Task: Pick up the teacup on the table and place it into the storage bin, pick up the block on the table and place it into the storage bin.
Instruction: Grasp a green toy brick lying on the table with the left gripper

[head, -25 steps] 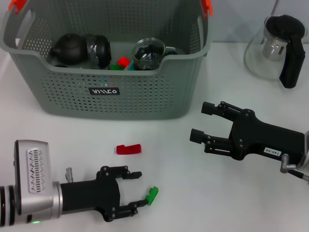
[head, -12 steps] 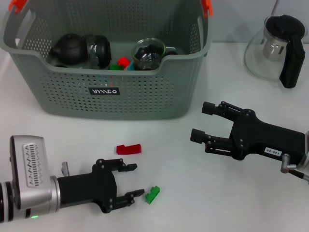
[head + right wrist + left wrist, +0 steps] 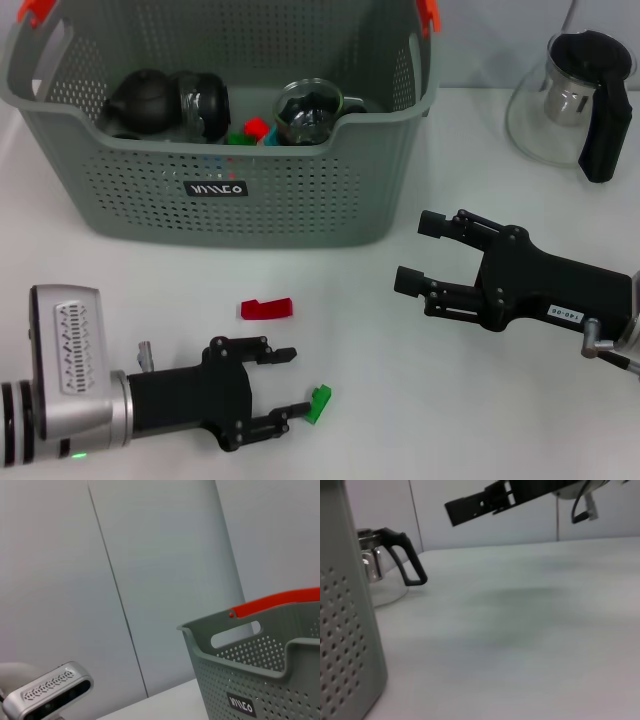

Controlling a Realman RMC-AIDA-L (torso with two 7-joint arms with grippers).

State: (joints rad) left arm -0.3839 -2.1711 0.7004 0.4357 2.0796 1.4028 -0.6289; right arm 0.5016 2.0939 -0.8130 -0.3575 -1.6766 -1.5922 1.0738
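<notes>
A small green block [image 3: 319, 403] lies on the white table, just beyond the lower fingertip of my left gripper [image 3: 292, 382]. That gripper is open, low near the front edge, with nothing between its fingers. A red block [image 3: 266, 308] lies a little farther back. The grey perforated storage bin [image 3: 300, 205] stands at the back left and holds a glass cup [image 3: 308, 110], a dark pot [image 3: 145, 100] and some coloured blocks. No teacup shows on the table itself. My right gripper [image 3: 418, 252] hovers open to the right of the bin.
A glass pitcher with a black handle [image 3: 575, 100] stands at the back right, also seen in the left wrist view [image 3: 385, 567]. The bin's corner wall [image 3: 345, 630] fills one side of that view. In the right wrist view the bin [image 3: 270, 680] shows.
My left gripper pulled back from the green block, then moved forward to it again. The block stays about where it was. The right arm has not moved.
</notes>
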